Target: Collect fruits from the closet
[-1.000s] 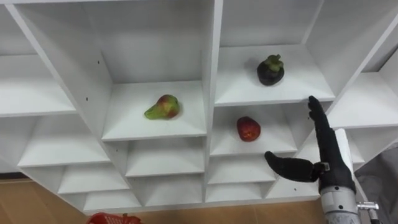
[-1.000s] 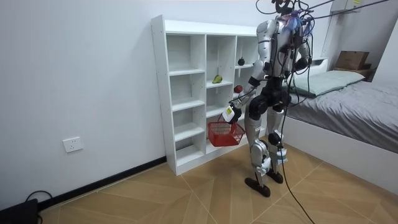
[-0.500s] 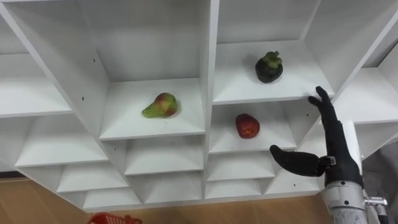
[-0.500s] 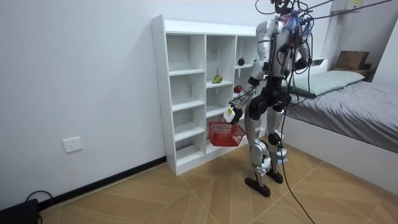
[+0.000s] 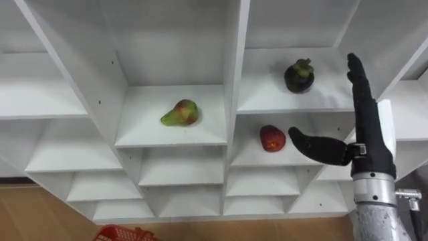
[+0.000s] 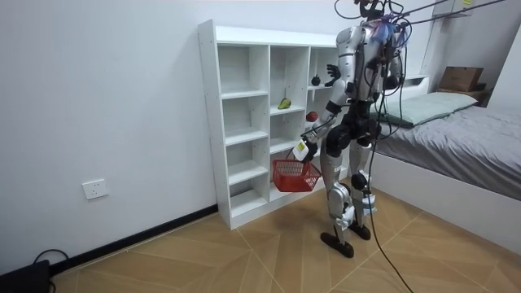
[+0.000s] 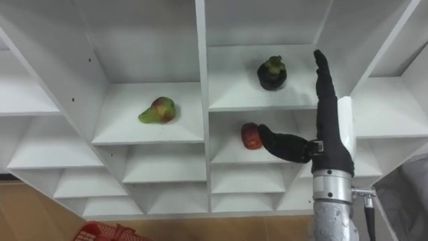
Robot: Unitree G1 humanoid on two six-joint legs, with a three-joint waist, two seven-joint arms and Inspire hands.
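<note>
Currently the right hand (image 5: 369, 137) is raised before the white closet (image 5: 235, 73), fingers straight and thumb spread, holding nothing. Compared with a second ago it has risen. Its fingertips, then below the upper shelf's edge, now stand level with the mangosteen (image 5: 299, 76), just to that fruit's right. The thumb points toward the red apple (image 5: 272, 138), one compartment lower. The pear (image 5: 179, 113) lies in the compartment to the left. All three fruits are unmoved. The left hand (image 6: 307, 138) hangs low, shut, holding the red basket (image 6: 295, 174) by its handle.
</note>
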